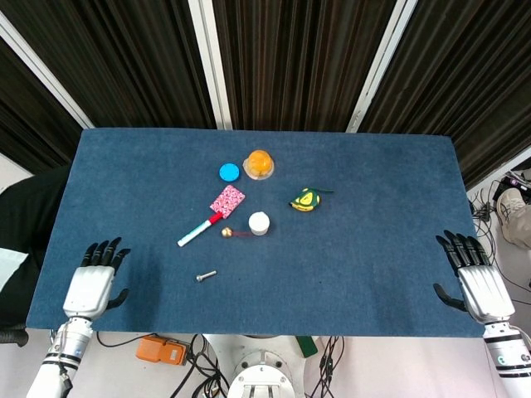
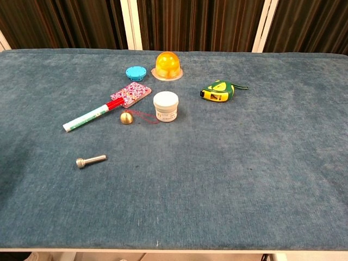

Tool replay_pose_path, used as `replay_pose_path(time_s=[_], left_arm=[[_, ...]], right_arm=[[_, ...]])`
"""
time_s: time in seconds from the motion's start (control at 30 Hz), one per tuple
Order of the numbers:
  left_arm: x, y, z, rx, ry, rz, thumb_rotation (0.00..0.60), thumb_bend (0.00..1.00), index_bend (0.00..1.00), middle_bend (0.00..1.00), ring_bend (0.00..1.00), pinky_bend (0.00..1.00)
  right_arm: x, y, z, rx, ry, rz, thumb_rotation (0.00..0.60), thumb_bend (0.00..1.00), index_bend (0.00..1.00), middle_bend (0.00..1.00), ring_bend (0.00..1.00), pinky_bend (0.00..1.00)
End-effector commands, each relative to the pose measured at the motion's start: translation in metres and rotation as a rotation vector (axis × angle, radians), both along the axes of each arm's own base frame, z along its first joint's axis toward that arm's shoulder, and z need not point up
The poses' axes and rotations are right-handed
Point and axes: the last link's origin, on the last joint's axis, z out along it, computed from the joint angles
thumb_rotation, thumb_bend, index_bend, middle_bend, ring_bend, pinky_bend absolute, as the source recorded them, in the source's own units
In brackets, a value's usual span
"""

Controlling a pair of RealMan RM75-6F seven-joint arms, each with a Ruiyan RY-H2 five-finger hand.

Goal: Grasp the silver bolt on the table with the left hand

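Head view shows the left hand [image 1: 93,282] with fingers spread and empty over the table's [image 1: 373,274] near-left corner; the right hand [image 1: 473,278] is likewise splayed, holding nothing. The silver bolt [image 1: 206,275] lies flat near the front edge — small and round, it could roll from a clumsy pinch. The white jar [image 2: 166,105] is lidded — contents unseen.

No text, label, brand, number or sign can be read in either view. The white jar [image 2: 166,106] and the marker [image 2: 91,115] show faint marks on their sides, and the tape measure [image 2: 217,91] has a dark patch, all too small to make out.
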Motion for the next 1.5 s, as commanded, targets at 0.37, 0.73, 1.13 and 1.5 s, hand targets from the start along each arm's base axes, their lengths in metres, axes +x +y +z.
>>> replay_pose_path(time_s=[0.37,0.73,1.13,1.5], left_arm=[[0.039,0.019,-0.036,-0.094,-0.091,-0.089,0.600,0.25,0.26,0.01,0.00,0.05],[0.073,0.034,-0.074,-0.117,-0.090,-0.085,0.600,0.25,0.30,0.02,0.00,0.05],[0.091,0.038,-0.101,-0.140,-0.086,-0.070,0.600,0.25,0.38,0.02,0.00,0.05],[0.087,0.041,-0.116,-0.129,-0.061,-0.034,0.600,0.25,0.40,0.03,0.00,0.05]], right_arm=[[0.000,0.000,-0.001,0.007,0.007,-0.007,0.600,0.46,0.03,0.08,0.07,0.08],[0.000,0.000,-0.001,0.011,0.007,-0.007,0.600,0.46,0.03,0.08,0.07,0.08],[-0.001,-0.001,-0.001,0.018,0.007,-0.010,0.600,0.46,0.03,0.08,0.07,0.08],[-0.001,0.000,-0.001,0.018,0.009,-0.006,0.600,0.46,0.03,0.08,0.07,0.08]])
